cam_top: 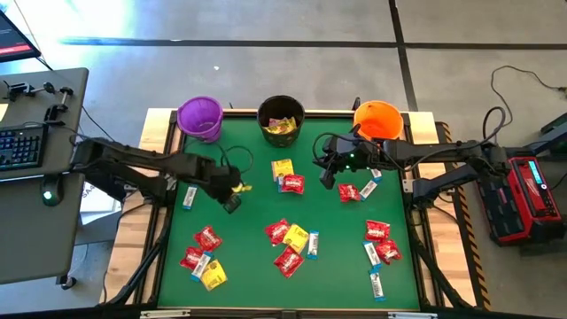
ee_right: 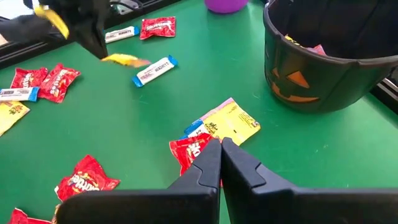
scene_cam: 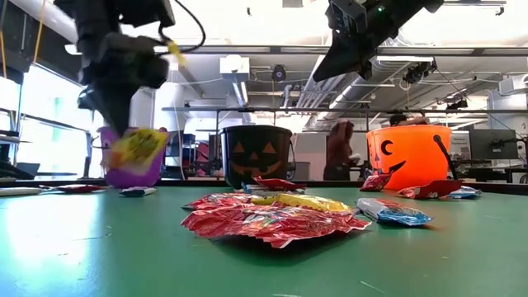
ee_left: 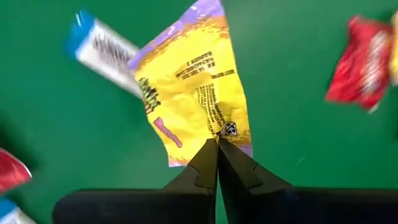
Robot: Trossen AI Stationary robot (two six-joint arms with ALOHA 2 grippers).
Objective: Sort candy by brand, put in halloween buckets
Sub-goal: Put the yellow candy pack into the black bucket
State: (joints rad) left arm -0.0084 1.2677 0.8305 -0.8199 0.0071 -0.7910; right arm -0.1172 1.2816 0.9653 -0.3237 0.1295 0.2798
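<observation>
Your left gripper is clamped on the edge of a yellow packet, which hangs clear of the green table. Taking the black bucket as your landmark: the packet rides to its left and nearer the front edge, roughly level with the purple bucket in the low view. A white-and-blue bar lies on the mat just beside the gripper.

The black bucket already holds yellow wrappers, so I judge the step in hand to be the carry of a yellow packet to that bucket. The next move calls for you to raise the packet above the rim, bring it over the mouth, and only then part the fingers; the grip is on the wrapper's margin alone, so a quick swing could shake it loose.

Your right gripper has its fingers together and holds nothing. It hovers between the black bucket and the orange bucket, above a small cluster of one yellow packet, one red packet and a blue-tipped bar. Further candy lies scattered toward the front of the table.

Not verifiable: the contents of the purple and orange buckets cannot be made out, and the packet printing is unreadable.
</observation>
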